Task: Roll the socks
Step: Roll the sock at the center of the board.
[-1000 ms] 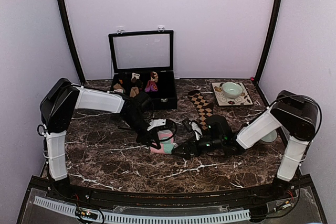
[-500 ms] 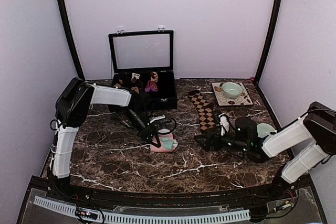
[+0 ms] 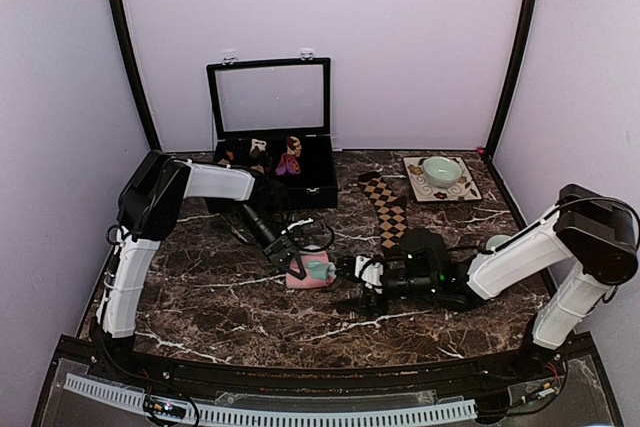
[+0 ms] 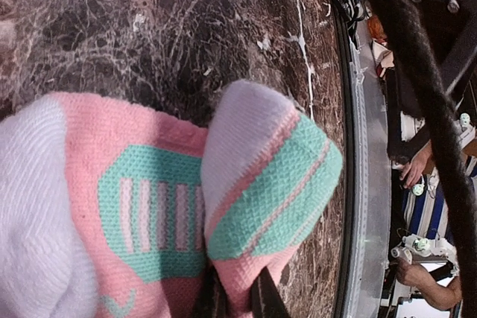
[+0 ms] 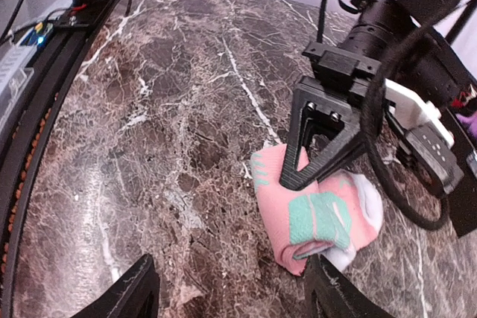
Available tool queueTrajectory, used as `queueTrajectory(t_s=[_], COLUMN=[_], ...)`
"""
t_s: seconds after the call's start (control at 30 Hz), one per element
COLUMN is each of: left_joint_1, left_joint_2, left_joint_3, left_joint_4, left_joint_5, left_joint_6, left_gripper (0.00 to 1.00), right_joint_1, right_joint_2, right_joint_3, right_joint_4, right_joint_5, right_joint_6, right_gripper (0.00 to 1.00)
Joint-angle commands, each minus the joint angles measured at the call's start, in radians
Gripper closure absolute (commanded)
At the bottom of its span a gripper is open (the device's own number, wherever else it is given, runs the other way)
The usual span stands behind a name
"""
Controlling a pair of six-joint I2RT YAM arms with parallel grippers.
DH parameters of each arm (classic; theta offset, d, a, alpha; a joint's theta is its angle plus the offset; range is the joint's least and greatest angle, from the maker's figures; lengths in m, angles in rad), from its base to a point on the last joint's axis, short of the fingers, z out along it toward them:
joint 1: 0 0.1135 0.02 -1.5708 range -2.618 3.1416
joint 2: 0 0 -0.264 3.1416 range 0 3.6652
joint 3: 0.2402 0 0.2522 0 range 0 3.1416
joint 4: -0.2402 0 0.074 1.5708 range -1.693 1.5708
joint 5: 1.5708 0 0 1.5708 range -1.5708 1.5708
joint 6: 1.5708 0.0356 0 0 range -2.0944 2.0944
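Pale lilac walls close round a dark brown marble desk point(image 3: 200, 297) veined with white. Near its middle lies the pink sock point(image 3: 314, 273), gathered into a short thick roll with its mint-green toe and a mint panel with white bars turned outward; a white part bulges at one end.

The left end effector point(image 5: 292, 178) comes down onto this roll from behind and to the left. Its dark triangular fingers point(image 5: 317, 147) are drawn nearly together, with a fold of pink and mint fabric nipped between the tips. In the left wrist view the knit fills most of the frame and only a sliver of pink shows between the two tips.

The right end effector point(image 5: 235, 292) sits low over the desk just to the right of the pink sock, facing it, with its two fingers spread wide and nothing between them. It does not touch the roll.

Behind the pink sock and to its right, apart from it, the dark brown sock point(image 3: 388, 209) with tan diamond checks lies flat and stretched out. Further behind the pink sock stands an open black case point(image 3: 318, 193) with a glass lid, holding several small items. Far to the right and behind is a patterned tile point(image 3: 462, 190) with a mint bowl point(image 3: 441, 168) on it.
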Motion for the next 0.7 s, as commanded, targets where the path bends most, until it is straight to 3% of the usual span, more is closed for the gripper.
queueTrajectory(t_s=[0.0, 0.27, 0.67], left_joint_1=[0.007, 0.007, 0.007], left_joint_2=[0.108, 0.108, 0.101], left_joint_3=[-0.049, -0.046, -0.048], left_joint_4=[-0.035, -0.035, -0.043], left_joint_5=[-0.324, -0.343, -0.342], left_joint_6=[-0.022, -0.023, -0.001], left_gripper=[1.0, 1.0, 0.98], right_joint_1=[0.025, 0.026, -0.024], right_joint_2=[0.07, 0.219, 0.348], right_joint_3=[0.094, 0.303, 0.386], right_joint_4=[-0.075, -0.223, -0.319], right_joint_5=[-0.026, -0.043, 0.005], right_joint_6=[-0.18, -0.32, -0.366], right_gripper=[0.36, 0.41, 0.51])
